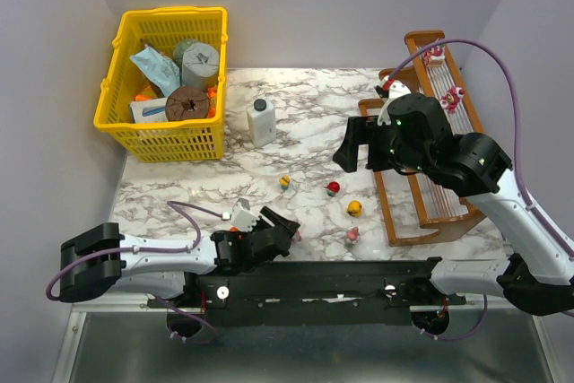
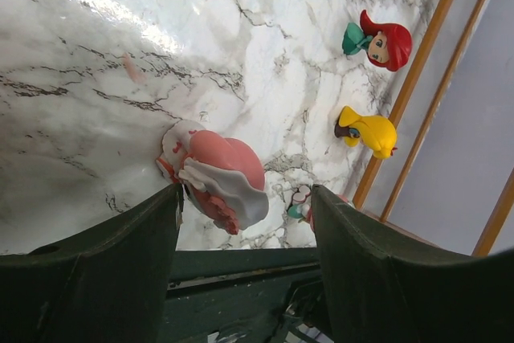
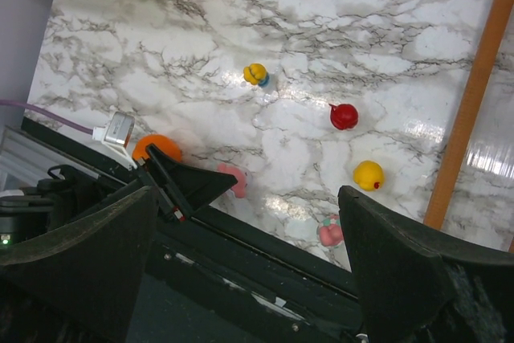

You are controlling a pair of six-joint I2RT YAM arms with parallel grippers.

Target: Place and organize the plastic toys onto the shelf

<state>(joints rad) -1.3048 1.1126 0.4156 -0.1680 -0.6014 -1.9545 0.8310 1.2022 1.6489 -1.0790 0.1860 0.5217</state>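
The left fingers (image 2: 88, 279) are straddling, spread, the pink figurine (image 2: 217, 178) lying on the surface (image 2: 120, 38), so centring it before squeezing is looking wise; the right fingers (image 3: 401, 255) are hovering wide apart.

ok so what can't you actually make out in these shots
Top view: the right arm covers much of the shelf, so toys there can't be counted.
Left wrist view: a small toy sits half behind a finger of the left gripper.
Top view: the yellow basket wall hides its lower contents.
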